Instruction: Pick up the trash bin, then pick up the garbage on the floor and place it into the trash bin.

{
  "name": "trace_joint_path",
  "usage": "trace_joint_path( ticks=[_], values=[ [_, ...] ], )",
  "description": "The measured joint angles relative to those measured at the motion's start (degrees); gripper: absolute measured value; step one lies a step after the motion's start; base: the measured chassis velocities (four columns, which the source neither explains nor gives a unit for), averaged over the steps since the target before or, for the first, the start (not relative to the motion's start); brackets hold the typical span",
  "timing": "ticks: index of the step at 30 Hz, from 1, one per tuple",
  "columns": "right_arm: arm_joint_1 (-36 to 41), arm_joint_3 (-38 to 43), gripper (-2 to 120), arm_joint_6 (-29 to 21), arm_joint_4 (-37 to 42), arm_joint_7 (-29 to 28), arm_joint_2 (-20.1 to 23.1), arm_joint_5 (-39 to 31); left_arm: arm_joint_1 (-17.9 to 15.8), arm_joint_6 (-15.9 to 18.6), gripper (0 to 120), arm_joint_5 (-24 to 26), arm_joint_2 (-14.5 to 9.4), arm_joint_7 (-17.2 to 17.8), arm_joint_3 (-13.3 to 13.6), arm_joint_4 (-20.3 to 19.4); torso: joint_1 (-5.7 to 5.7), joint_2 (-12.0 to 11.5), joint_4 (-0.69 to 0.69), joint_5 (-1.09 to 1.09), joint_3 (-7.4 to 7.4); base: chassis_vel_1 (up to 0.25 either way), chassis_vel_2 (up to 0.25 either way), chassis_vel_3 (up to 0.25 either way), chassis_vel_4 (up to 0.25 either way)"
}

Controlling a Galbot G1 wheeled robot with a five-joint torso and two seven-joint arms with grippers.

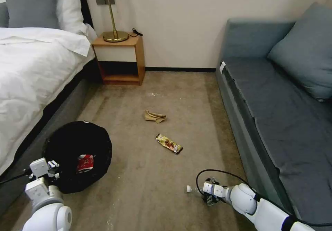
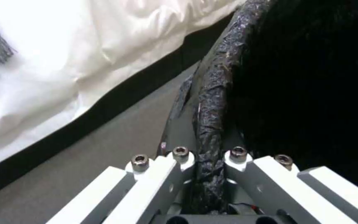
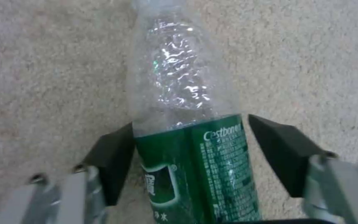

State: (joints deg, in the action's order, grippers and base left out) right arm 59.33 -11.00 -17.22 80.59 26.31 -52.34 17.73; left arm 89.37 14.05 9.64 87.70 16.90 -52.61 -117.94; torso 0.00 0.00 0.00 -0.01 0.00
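Clear bottle (image 3: 187,124) lies between the low right gripper's (image 3: 191,155) parted fingers.

Beige carpet (image 1: 145,189) filled the middle of the frame. On it lay a tan paper scrap (image 1: 155,116) near centre, a brown-gold candy wrapper (image 1: 169,143) just below it, and a clear bottle (image 1: 195,189) at lower centre-right. The black trash bin (image 1: 77,154) was at lower left.

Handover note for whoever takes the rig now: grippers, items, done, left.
Left gripper: shut on the trash bin rim, beside the bed.
Right gripper: open, pads either side of the bottle lying on the carpet; one pad touches, the other is apart.
Done: red packet in the bin.
Left: bottle, candy wrapper, paper scrap.
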Motion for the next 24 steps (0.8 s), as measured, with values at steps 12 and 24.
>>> trace_joint_path(
  ticks=[12,24],
  values=[
    [0.5,1.1,32,3.4,-1.0,-1.6,-1.1,0.2,0.2,0.0,3,-0.5,0.5,0.0,0.3,-0.1,0.0,0.0,-0.01,0.03,0.0,0.0,0.0,0.0,0.0],
    [-4.6,-2.0,23,22.8,6.4,-5.4,-5.9,-34.9,1.2,-0.2,3,-1.6,1.8,-0.1,1.5,-0.4,0.0,0.0,0.0,0.0,0.0,0.0,0.0,0.0,0.0]
  ],
)
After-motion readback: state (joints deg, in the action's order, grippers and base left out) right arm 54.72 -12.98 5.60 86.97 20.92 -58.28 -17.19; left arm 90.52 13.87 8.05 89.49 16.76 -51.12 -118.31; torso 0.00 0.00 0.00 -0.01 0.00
